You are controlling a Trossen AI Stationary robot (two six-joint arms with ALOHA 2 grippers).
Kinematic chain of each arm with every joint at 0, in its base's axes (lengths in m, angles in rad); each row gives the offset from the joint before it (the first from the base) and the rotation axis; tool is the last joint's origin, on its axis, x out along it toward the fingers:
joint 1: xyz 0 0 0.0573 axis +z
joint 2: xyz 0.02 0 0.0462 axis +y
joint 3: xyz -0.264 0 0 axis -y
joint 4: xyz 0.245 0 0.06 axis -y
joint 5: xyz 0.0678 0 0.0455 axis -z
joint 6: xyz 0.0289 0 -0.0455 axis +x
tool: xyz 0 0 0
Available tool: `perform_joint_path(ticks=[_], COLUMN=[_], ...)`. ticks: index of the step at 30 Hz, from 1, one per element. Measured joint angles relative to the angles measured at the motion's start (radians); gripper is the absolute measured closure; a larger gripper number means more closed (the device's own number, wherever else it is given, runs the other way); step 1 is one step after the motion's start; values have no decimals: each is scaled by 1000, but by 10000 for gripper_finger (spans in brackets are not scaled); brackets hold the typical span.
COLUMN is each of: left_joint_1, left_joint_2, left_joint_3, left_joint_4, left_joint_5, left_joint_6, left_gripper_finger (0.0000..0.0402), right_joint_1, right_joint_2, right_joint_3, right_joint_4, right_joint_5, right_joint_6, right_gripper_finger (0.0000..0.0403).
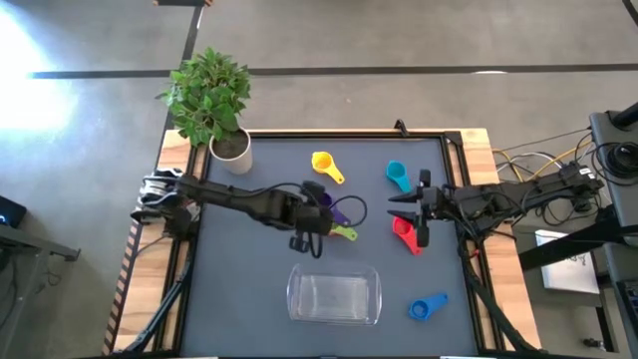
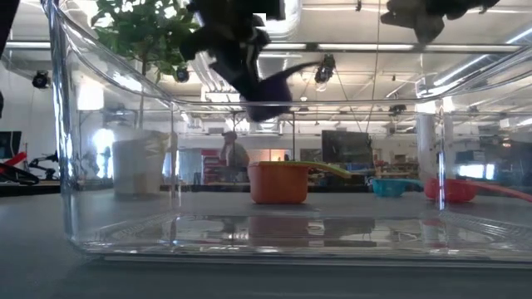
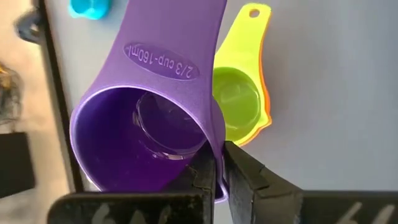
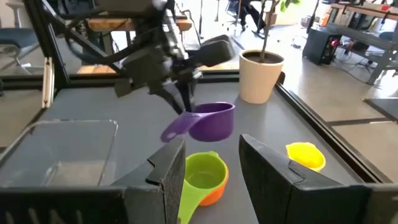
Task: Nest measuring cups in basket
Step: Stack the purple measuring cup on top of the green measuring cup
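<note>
Left end effector (image 4: 180, 99): pinching purple cup (image 4: 208, 120) rim, lifted above counter (image 1: 259, 269)
Right end effector (image 4: 211, 168): spread, empty
Green cup (image 4: 202, 173): nested in orange cup (image 4: 210, 194)

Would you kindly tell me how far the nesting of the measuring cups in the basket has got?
Little is done: the basket looks empty, though the green cup already sits inside the orange cup on the table. In hand: the left hand grips the purple cup by its rim, off the table. Yellow, teal, red and blue cups lie loose.
</note>
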Motion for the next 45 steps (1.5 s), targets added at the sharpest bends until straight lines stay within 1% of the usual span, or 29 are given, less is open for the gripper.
perform_joint_path(ticks=[4,7,10,12,16,21,25,31,34,38,42,45], left_joint_1=[38,62,78,88,104,129,146,167,171,177,182,186], left_joint_2=[28,56,79,95,135,175,193,199,201,202,201,197], left_joint_3=[-1,-3,-3,-3,-5,-5,-2,3,10,21,21,21], left_joint_4=[35,39,42,50,81,76,87,79,73,71,77,77], left_joint_5=[80,125,144,181,256,276,348,371,373,371,368,366], left_joint_6=[35,53,59,62,84,76,64,62,66,66,61,45], left_gripper_finger=[401,401,401,401,401,395,382,367,346,300,246,214], right_joint_1=[0,0,0,0,-1,-1,-2,-2,-2,-3,-5,-17], right_joint_2=[1,-1,-1,-1,-2,-3,-4,1,0,4,17,29], right_joint_3=[-12,-22,-27,-27,-28,-28,-28,-32,-32,-32,-35,-36], right_joint_4=[4,51,104,118,136,166,164,157,164,203,243,244], right_joint_5=[0,-1,-47,-61,-56,-53,-51,-48,-1,81,88,86], right_joint_6=[-7,-7,2,-13,-63,-146,-213,-241,-272,-338,-377,-380], right_gripper_finger=[264,264,264,264,264,264,264,264,264,264,264,264])
